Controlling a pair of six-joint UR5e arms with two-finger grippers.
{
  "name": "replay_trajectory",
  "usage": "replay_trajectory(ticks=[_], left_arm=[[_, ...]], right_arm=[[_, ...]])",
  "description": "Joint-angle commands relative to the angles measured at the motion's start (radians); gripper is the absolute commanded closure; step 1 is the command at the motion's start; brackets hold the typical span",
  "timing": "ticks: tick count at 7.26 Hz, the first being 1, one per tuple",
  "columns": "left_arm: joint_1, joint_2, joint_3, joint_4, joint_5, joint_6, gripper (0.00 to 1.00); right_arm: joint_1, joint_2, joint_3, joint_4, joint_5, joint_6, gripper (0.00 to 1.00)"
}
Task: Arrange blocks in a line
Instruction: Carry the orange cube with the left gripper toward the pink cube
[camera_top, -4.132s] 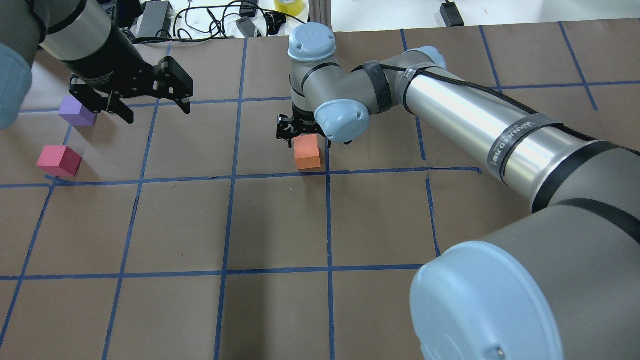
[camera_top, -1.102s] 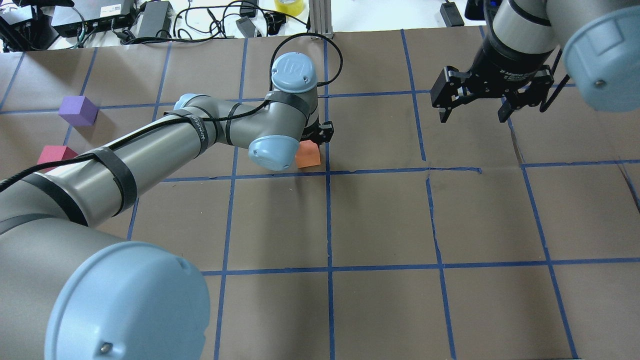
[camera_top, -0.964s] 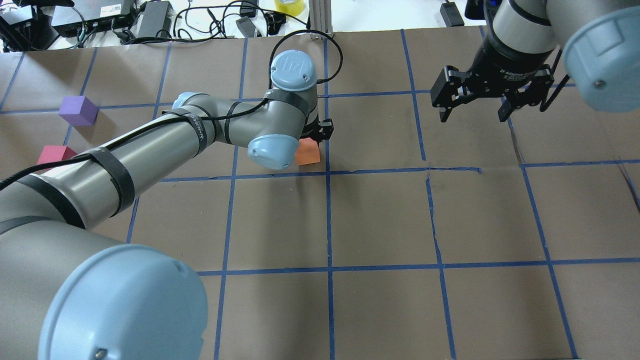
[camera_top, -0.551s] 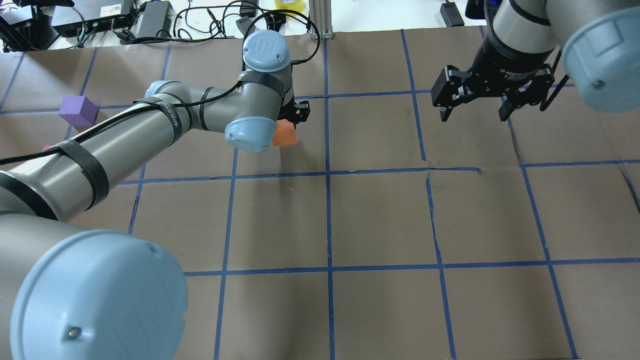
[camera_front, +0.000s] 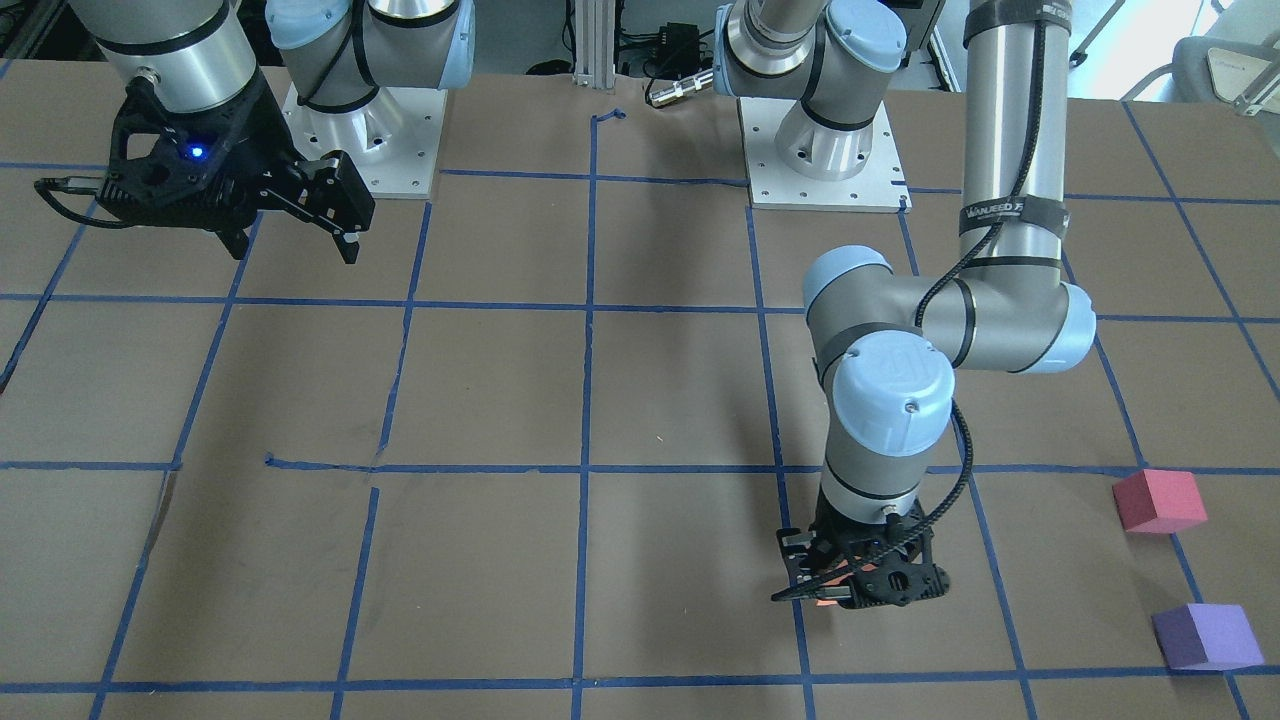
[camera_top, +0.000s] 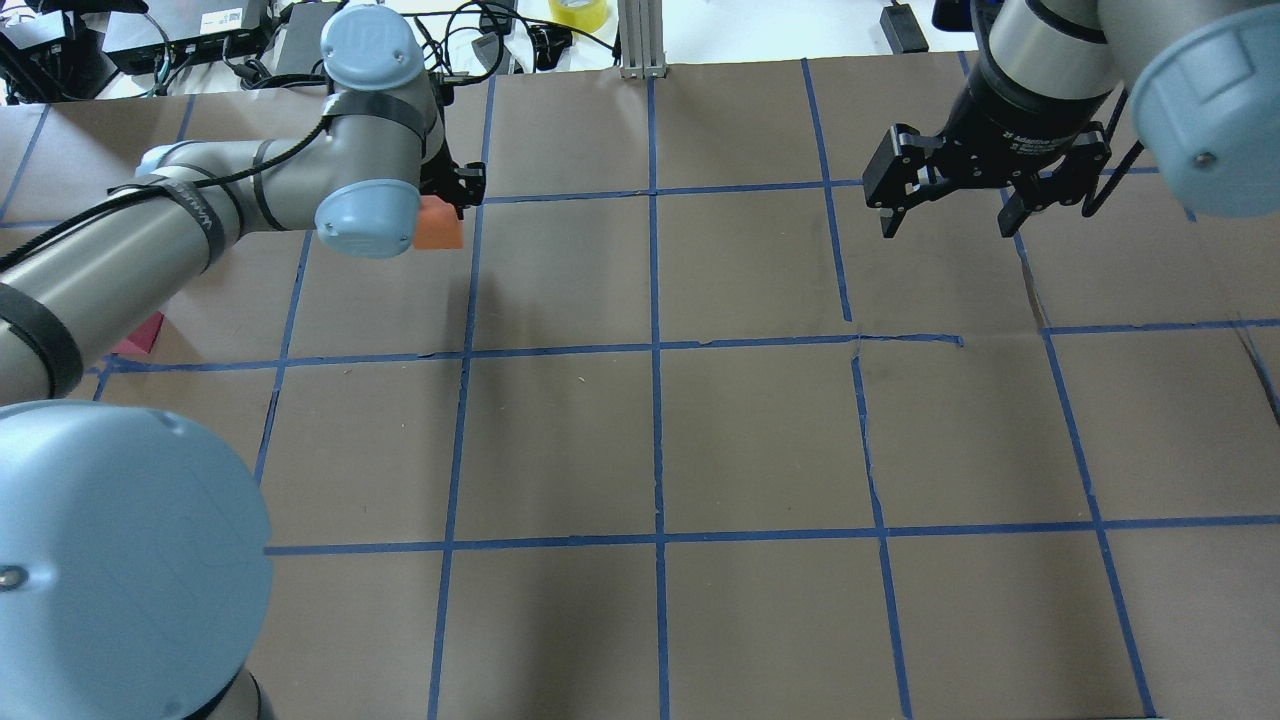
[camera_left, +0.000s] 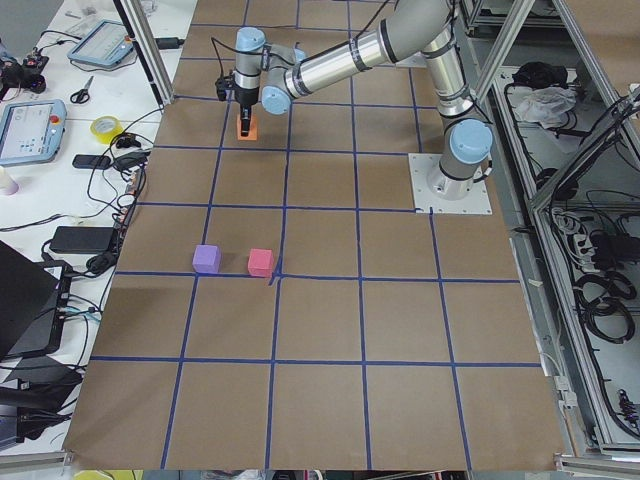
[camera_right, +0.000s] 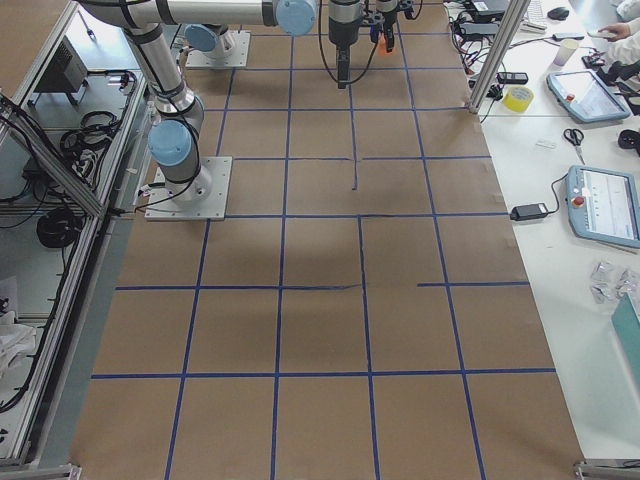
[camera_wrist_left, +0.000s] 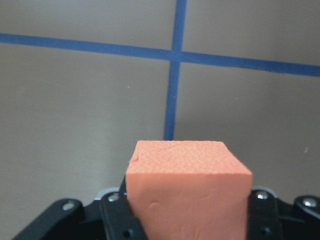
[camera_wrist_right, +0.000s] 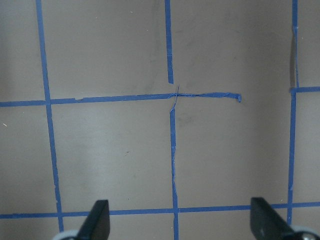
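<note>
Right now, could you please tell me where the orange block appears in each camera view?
Front-facing: orange block, a sliver under the left gripper, lower right.
Overhead: the block, upper left.
Exterior left: the block, top, left of centre.
Exterior right: a tiny orange speck at the top edge.
Left wrist: the block, large, bottom centre.
Right wrist: not in view.
Shared landmark: the left gripper, shut on it.

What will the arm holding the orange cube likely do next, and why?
Probably carry it over to the other two and lower it in line with them. The left gripper is shut on the orange block, held off the table, while the red block and purple block sit side by side, well away.
</note>
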Motion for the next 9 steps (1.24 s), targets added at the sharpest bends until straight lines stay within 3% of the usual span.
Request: replay_trajectory(ticks=[1, 3, 6, 7, 9], left_arm=[[0.149, 0.035, 0.001, -0.01, -0.011, 0.193, 1.0], [0.261, 0.035, -0.001, -0.011, -0.014, 0.342, 1.0], [0.466, 0.034, 0.012, -0.017, -0.102, 0.65, 1.0], [0.546, 0.006, 0.025, -0.029, -0.232, 0.715, 1.0], [0.596, -0.023, 0.126, -0.106, -0.255, 0.789, 1.0]], right_arm=[[0.002, -0.003, -0.003, 0.007, -0.003, 0.01, 0.0], [0.002, -0.011, 0.005, 0.008, -0.005, 0.015, 0.0], [0.002, -0.014, 0.009, 0.007, -0.014, 0.016, 0.0], [0.001, -0.014, 0.009, 0.002, -0.016, 0.016, 0.0], [0.001, -0.017, 0.009, 0.001, -0.02, 0.016, 0.0]])
